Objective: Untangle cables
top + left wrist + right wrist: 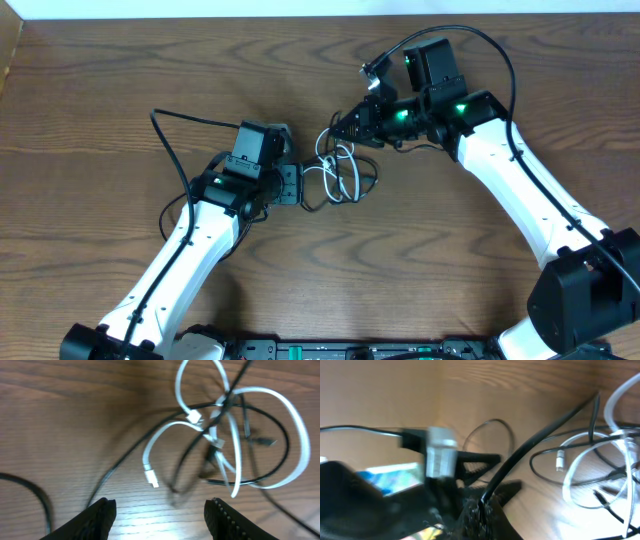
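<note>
Cables (2, intertwined) on table

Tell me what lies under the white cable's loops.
The wooden table and stretches of the black cable show through the white cable loops. At the central knot, blur hides which cord lies underneath.

Robot lab, wooden table, mounted arms

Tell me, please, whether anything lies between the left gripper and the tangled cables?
Nothing visible does. The left gripper has its jaws open, with only bare table between them and the white cable at its plug end; the black cable tangles with it just beyond.
</note>
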